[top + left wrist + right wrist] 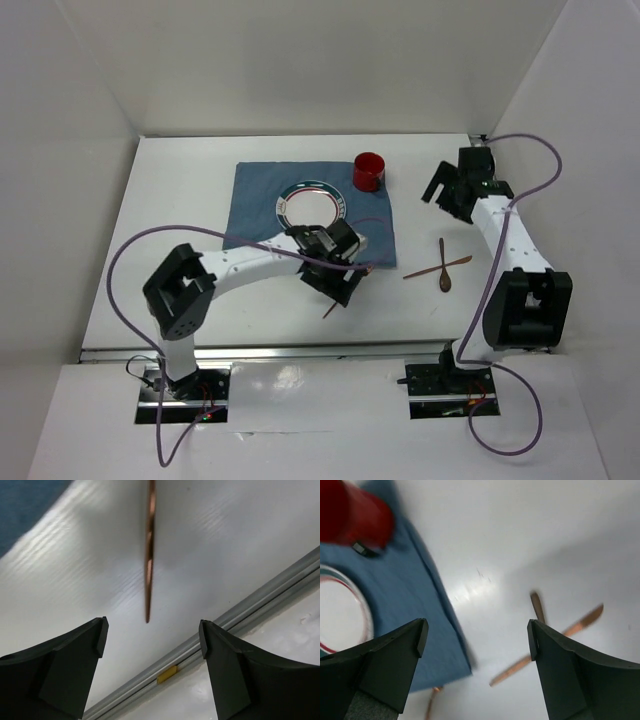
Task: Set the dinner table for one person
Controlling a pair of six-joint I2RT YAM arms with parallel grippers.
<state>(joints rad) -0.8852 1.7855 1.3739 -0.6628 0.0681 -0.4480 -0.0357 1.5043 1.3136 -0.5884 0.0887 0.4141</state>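
Robotics laboratory test cell. Plain white panels (300, 60) enclose the white table (170, 220) at 9, 12 and 3 o'clock. An aluminium rail (300, 352) edges it at 6 o'clock, where the left arm (240, 268) and right arm (505, 235) are bolted down side by side, trailing loose purple cables (110, 285). A blue mat (260, 200) carries staged tableware: a plate (310, 205) and a red cup (369, 171).

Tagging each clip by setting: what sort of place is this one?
Probably a lab test cell, not a home: a plain white dinner table with an aluminium rail, white panel walls around it, and a staged setting of blue mat, plate and red cup.
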